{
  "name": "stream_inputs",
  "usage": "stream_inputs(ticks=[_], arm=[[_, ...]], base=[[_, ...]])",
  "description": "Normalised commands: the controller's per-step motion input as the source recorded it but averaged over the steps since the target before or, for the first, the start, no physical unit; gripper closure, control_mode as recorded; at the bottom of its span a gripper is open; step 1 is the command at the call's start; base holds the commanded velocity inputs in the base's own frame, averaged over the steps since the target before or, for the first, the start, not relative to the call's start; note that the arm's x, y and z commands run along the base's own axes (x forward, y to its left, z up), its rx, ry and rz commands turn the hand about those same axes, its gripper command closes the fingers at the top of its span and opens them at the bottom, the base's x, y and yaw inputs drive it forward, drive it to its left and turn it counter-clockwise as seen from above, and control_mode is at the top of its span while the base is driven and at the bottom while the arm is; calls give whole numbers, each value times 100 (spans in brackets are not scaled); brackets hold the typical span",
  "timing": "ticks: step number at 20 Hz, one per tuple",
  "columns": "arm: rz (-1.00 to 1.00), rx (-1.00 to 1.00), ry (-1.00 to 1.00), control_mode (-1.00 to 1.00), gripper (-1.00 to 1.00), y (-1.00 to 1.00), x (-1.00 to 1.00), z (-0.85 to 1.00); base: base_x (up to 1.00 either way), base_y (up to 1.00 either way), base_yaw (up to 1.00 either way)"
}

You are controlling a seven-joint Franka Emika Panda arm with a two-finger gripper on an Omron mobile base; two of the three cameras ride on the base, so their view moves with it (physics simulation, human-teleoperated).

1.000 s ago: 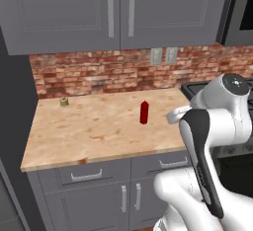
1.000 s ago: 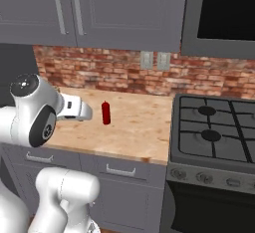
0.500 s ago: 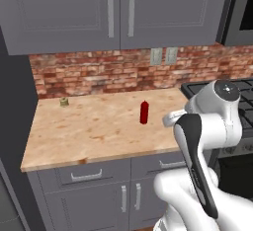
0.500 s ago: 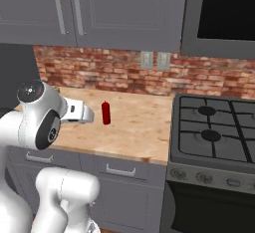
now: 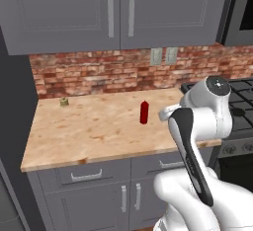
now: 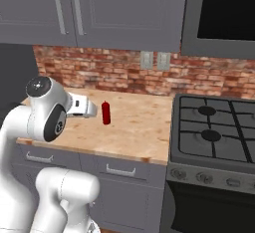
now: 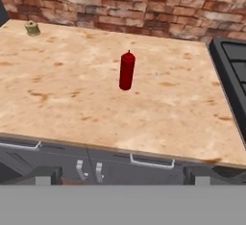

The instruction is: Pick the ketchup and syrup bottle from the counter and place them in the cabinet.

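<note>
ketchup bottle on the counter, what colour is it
Bright red all over, cap included; the ketchup bottle shows best in the hand view.

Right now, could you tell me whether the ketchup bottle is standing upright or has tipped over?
Upright: the ketchup stands on its base on the counter, cap pointing up, untouched.

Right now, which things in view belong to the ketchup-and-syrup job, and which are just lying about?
Job:
- ketchup, upright
- counter it stands on
- syrup, the small greenish item by the brick wall
- wall cabinets

Lying about:
- stove
- wall outlets
</note>
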Motion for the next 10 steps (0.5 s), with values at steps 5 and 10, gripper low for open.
stream_inputs(ticks=[5,10], arm=[[0,0,0,-100,-100,5,29,-2],[0,0,0,-100,-100,5,30,-8]], base=[[0,0,0],[0,0,0]])
